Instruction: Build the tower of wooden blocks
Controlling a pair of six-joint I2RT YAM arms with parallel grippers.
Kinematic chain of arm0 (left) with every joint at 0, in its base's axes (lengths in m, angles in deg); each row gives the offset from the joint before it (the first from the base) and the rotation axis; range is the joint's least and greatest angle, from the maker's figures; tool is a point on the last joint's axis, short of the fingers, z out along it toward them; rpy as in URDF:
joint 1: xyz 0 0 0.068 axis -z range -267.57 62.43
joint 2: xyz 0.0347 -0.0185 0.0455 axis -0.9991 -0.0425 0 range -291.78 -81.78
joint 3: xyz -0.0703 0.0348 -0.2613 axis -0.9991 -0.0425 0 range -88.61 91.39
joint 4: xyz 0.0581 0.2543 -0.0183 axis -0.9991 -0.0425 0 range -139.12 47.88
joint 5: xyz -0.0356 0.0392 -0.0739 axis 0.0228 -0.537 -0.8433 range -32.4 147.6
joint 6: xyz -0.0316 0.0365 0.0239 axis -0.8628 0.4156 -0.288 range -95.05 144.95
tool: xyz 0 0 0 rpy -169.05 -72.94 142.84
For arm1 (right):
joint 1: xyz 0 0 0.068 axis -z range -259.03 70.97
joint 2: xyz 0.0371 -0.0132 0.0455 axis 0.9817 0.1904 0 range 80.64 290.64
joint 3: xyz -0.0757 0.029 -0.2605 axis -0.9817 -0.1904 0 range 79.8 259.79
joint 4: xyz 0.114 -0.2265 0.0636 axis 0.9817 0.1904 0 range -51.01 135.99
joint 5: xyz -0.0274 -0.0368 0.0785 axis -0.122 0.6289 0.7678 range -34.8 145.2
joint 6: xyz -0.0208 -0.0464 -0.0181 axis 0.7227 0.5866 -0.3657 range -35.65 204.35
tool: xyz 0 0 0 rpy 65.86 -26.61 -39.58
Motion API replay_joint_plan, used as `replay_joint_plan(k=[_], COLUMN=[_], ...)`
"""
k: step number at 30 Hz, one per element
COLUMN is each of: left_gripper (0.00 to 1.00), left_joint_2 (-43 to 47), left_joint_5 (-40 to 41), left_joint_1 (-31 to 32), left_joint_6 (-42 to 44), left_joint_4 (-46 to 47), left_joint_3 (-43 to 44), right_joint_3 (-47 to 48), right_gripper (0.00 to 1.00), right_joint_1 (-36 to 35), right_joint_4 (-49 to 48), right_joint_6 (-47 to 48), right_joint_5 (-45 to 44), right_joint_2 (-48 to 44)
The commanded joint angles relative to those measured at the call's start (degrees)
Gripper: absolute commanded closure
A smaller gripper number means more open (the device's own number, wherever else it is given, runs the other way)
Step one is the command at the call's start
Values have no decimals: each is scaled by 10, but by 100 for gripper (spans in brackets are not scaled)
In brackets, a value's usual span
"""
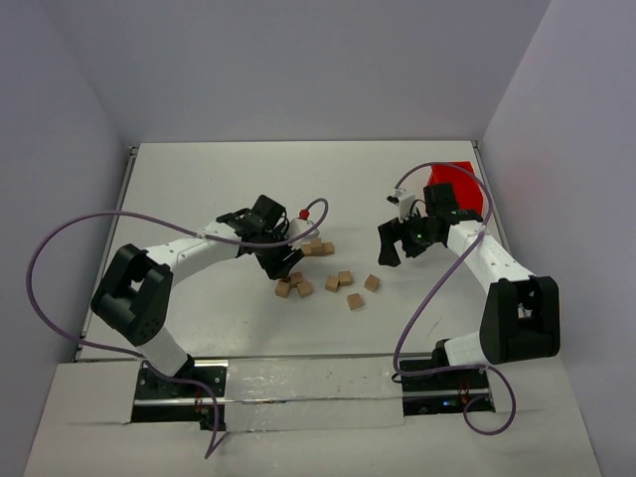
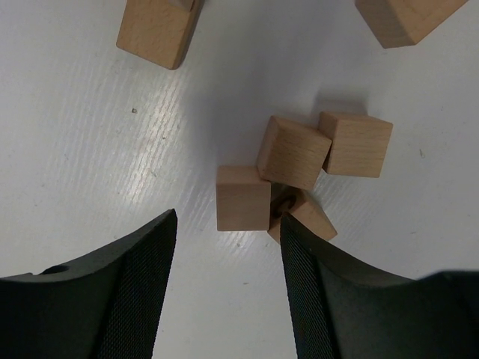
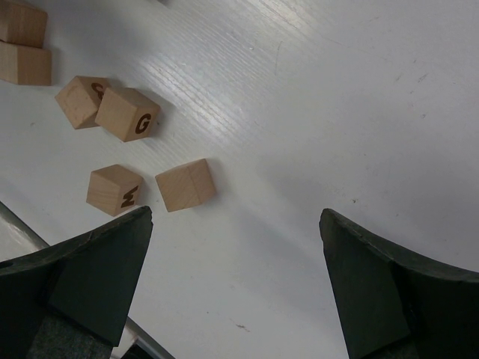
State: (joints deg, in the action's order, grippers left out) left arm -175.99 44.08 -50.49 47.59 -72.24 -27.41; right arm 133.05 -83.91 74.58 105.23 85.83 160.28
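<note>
Top camera overlooks the table [image 1: 248, 189]; both wrist cameras look closely down at wood blocks [image 2: 243, 198].

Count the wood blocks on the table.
10 blocks seen from above: three beyond the left gripper, three right at its tips, a pair further right, then two singles right of those. The gripper may hide more.

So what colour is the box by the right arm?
The box is red, seen best in the top view.
</note>
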Motion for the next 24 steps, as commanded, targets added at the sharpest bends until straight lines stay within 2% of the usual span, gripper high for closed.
replay_joint_plan(k=[1, 18, 24], left_gripper=[36, 45, 54], left_joint_2=[-12, -34, -38], left_joint_5=[-13, -17, -14], left_joint_1=[4, 4, -4], left_joint_6=[-4, 14, 48], left_joint_4=[20, 21, 7], left_joint_3=[28, 10, 20], right_joint_3=[13, 15, 15], right_gripper=[0, 0, 0], right_joint_1=[4, 4, 4], right_joint_4=[0, 2, 3], right_joint_6=[5, 6, 7], right_joint_5=[-1, -3, -3], right_joint_2=[0, 6, 7])
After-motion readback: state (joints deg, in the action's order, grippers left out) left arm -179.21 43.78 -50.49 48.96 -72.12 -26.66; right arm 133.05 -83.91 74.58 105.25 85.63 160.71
